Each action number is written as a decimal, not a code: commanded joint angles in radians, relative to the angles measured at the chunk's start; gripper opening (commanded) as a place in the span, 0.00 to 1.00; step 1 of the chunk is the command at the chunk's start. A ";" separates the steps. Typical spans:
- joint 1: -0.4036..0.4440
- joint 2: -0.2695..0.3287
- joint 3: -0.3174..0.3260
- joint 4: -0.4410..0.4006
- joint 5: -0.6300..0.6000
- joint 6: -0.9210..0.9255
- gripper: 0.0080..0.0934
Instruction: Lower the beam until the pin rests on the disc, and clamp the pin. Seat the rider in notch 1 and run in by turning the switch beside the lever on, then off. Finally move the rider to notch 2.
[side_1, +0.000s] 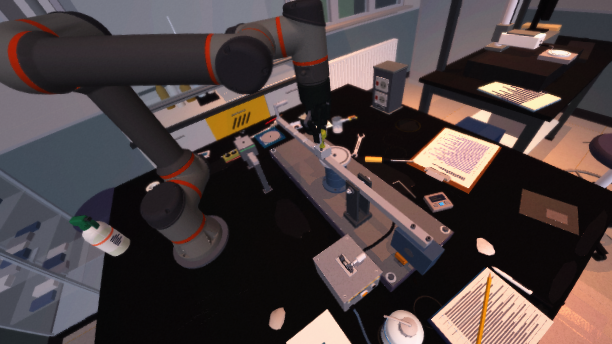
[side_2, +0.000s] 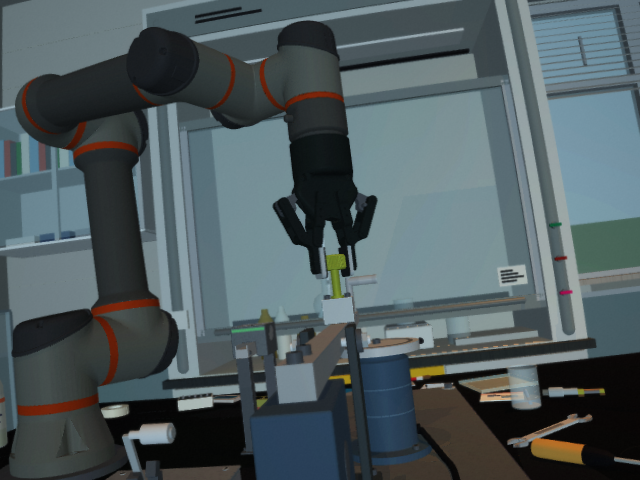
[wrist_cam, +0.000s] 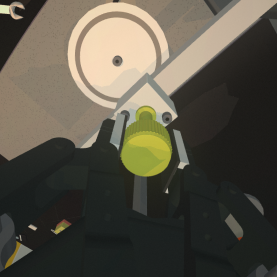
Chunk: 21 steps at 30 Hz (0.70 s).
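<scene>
My gripper (side_2: 335, 264) (wrist_cam: 147, 144) (side_1: 320, 136) points straight down over the far end of the beam. The yellow-green clamp knob (side_2: 336, 262) (wrist_cam: 146, 152) (side_1: 323, 137) is gripped between its fingers. The knob's stem enters the white pin block (side_2: 338, 310) (wrist_cam: 147, 103) at the beam's tip. The grey beam (side_1: 360, 182) (side_2: 315, 356) runs along the rig. The pale disc (wrist_cam: 117, 55) (side_1: 339, 155) sits on a blue cylinder (side_2: 387, 403) beside the block. The pin itself is hidden under the block. The switch box (side_1: 348, 270) stands at the near end. I cannot pick out the rider.
A glass-fronted fume cupboard (side_2: 362, 196) stands behind the rig. A wrench (side_1: 358, 145), a yellow-handled screwdriver (side_1: 382, 160) and a clipboard (side_1: 457, 156) lie to the right. A small lever stand (side_1: 252, 160) is on the left. A spray bottle (side_1: 102, 237) lies near the arm's base.
</scene>
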 joint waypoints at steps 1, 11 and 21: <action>0.000 0.000 -0.001 0.000 0.000 0.001 0.32; 0.000 0.000 -0.001 0.000 0.000 0.001 0.36; 0.000 0.000 -0.001 0.000 0.000 0.001 0.40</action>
